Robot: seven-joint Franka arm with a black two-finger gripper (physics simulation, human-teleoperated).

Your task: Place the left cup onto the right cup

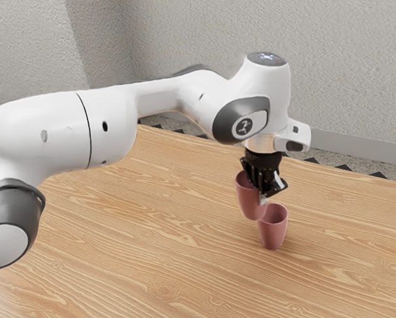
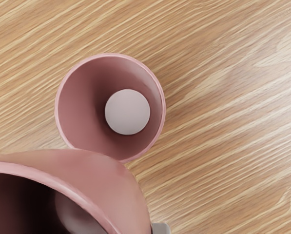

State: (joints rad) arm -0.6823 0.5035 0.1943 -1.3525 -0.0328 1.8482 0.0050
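While gripper (image 1: 264, 191) pinches raised cup (image 1: 249, 202) at rim, 2nd cup (image 1: 274, 226) upright on tbl (image 1: 151, 218), just beside it.

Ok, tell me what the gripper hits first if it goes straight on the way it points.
Probably the standing cup: the held cup in the gripper hangs just above and slightly to one side of it; depth is unclear.
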